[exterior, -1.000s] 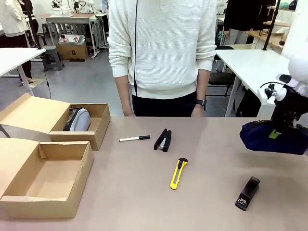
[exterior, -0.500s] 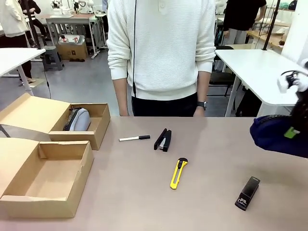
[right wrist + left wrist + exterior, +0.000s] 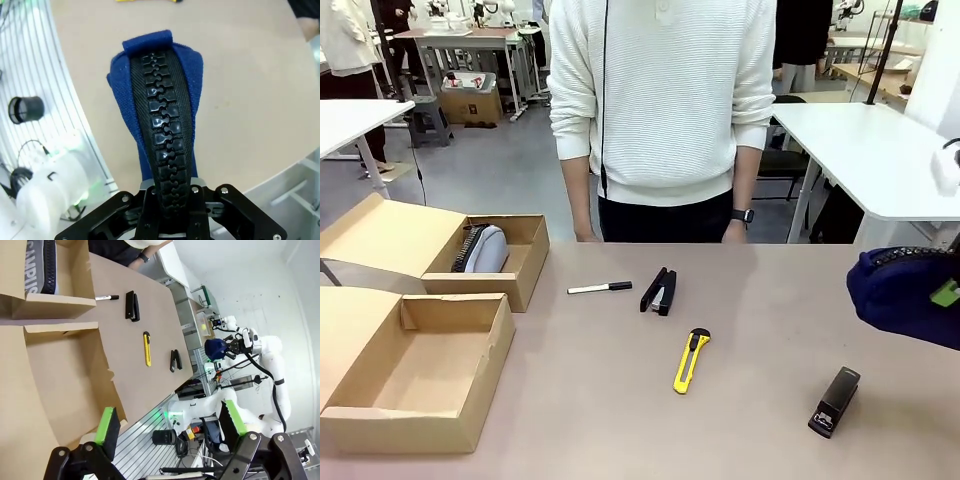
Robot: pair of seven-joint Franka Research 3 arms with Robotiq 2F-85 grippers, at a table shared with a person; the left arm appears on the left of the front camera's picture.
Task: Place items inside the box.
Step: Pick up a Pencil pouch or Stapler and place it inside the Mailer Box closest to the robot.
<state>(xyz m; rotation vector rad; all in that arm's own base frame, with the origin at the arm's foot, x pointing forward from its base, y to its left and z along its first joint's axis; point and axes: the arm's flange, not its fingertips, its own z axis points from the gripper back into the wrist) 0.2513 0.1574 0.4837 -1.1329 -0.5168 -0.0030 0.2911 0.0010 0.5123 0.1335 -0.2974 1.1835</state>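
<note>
Aloft at right, claw [image 3: 944, 293] around navy pouch [image 3: 900, 298]

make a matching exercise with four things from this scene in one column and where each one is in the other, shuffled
1 navy pouch
2 grey pouch
3 yellow utility knife
4 marker pen

A inside the far cardboard box
B on the table, between that box and a black stapler
C held up in the right gripper
D on the table, on the robot's side of that stapler

Pairs: 1-C, 2-A, 3-D, 4-B
</note>
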